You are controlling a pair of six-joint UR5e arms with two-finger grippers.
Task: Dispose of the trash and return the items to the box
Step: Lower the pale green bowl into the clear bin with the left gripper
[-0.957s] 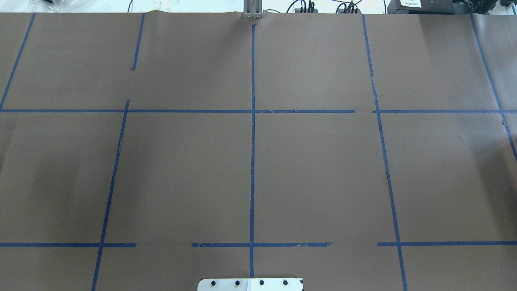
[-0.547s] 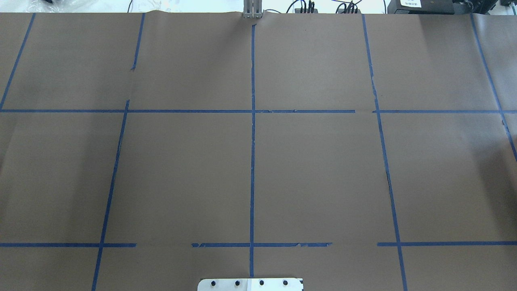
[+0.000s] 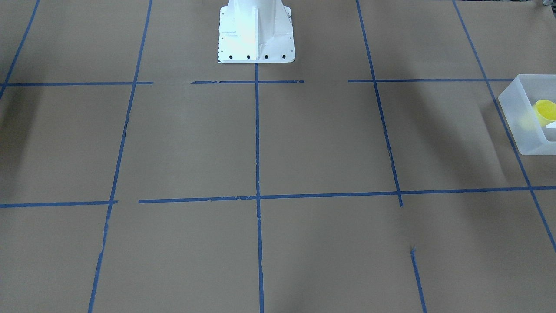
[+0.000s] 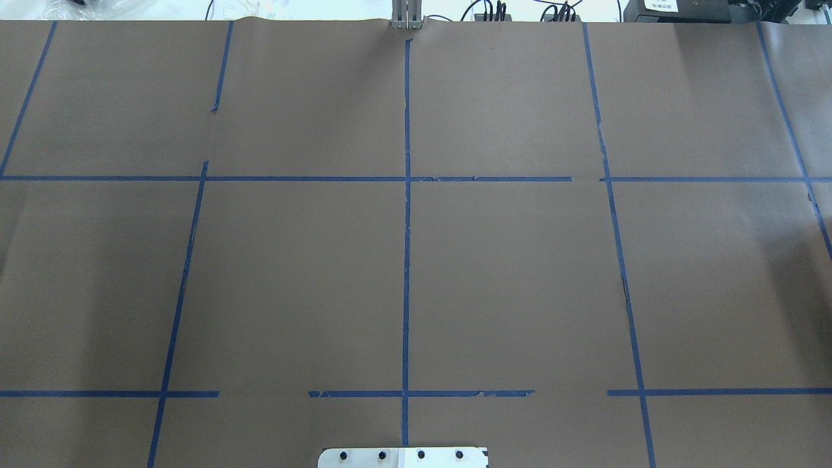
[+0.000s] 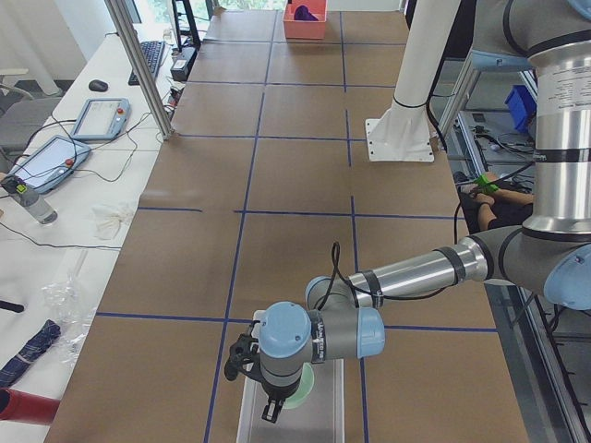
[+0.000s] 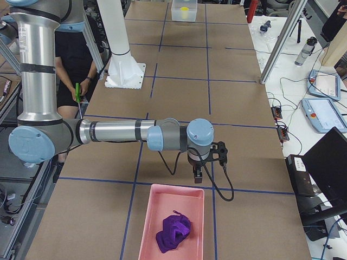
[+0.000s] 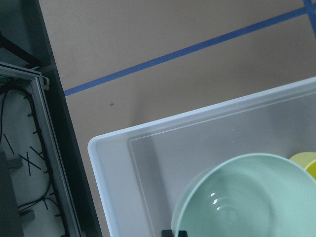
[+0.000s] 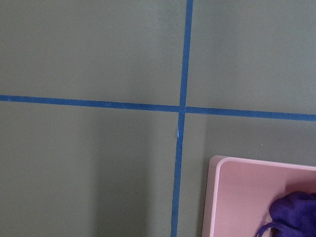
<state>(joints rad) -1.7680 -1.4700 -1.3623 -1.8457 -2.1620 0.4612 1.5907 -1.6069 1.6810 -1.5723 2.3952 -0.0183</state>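
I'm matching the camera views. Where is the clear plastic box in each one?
Front-facing: box at right edge.
Overhead: not in it.
Exterior left: box at bottom centre.
Exterior right: box top centre, far end.
Left wrist: box fills lower right.
Right wrist: not in it.
Shared landmark: yellow cup inside it.

Frosted, translucent white box [image 7: 158, 168], rectangular with rounded corners, stands open on the brown surface [image 7: 148, 39]; pale mint-green bowl [image 7: 242, 197], hollow facing up, shows over its interior; small yellow cup [image 3: 545, 111] sits inside, just beside the bowl.
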